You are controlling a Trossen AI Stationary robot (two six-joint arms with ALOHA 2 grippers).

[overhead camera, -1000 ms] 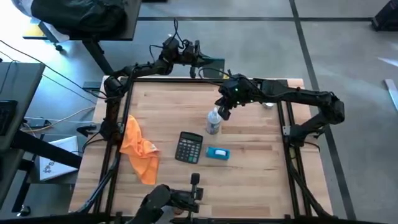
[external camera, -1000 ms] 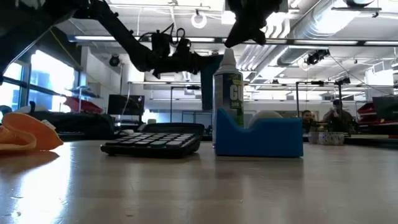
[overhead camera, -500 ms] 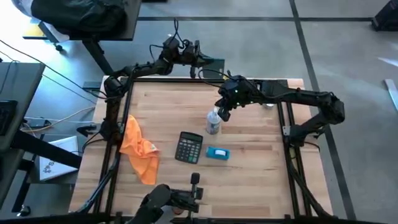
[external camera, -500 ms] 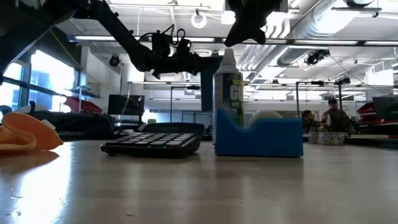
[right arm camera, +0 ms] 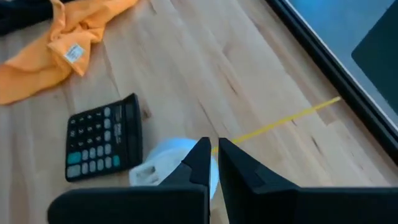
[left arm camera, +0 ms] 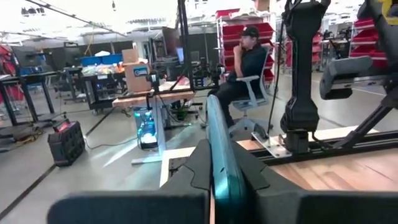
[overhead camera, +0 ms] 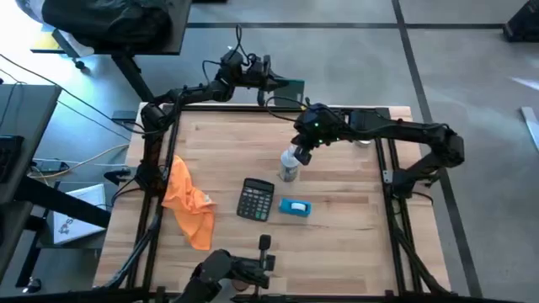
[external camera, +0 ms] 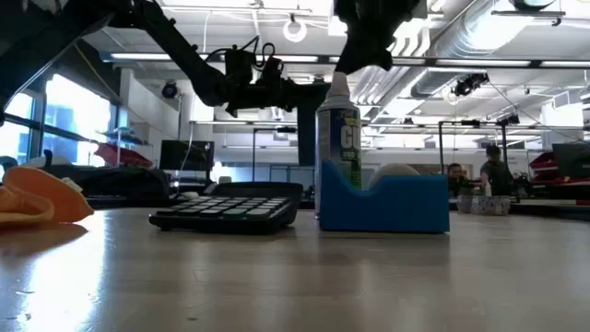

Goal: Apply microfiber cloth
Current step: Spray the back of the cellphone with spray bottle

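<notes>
Microfiber cloth [overhead camera: 189, 202] lies crumpled, cut off in the low view.

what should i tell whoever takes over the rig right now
Left gripper: shut on the teal slab, held up past the table's far edge.
Right gripper: fingers nearly together, just above the spray bottle, mid-table.
Microfiber cloth: crumpled at the table's left edge, nothing touching it.
Calculator and blue box lie near the middle.
Done: slab lifted. Left: pick up cloth, wipe.

soft orange cloth [overhead camera: 187, 202], wooden table [overhead camera: 345, 227]
</notes>
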